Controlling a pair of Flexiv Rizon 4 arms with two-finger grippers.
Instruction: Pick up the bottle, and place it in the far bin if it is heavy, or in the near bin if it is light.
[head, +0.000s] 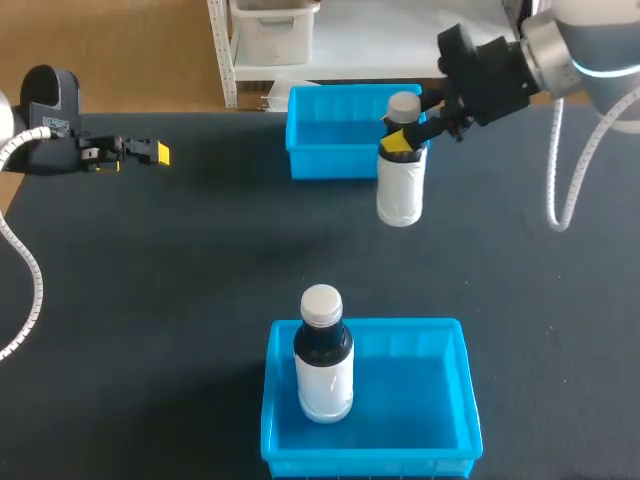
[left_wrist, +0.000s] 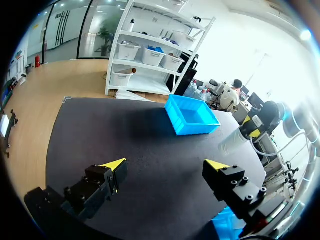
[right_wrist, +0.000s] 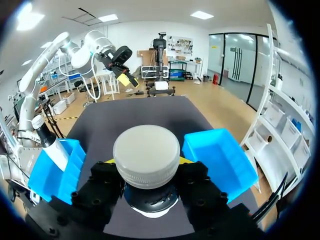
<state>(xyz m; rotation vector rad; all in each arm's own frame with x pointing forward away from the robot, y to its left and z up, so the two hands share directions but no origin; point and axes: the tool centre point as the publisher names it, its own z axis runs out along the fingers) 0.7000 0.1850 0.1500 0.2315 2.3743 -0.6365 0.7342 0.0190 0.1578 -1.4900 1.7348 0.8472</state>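
The bottle (head: 401, 185) is clamped by the right gripper (head: 404, 137) near the far bin (head: 320, 152). The left gripper (left_wrist: 165, 164) is spread; a second bottle (head: 323, 365) is stood in the near bin (head: 445, 440).

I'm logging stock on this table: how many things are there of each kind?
bottle: 2
blue bin: 2
Total: 4

Far bin (head: 325, 150): inside open from above; right end crowded by held bottle (head: 401, 190) clamped in right gripper (head: 402, 140)
Near bin (head: 420, 400): left half blocked by standing bottle (head: 323, 365); right half free
Table (head: 180, 280) between bins: open passage
Left gripper (head: 150, 153): fingers apart, well away at left
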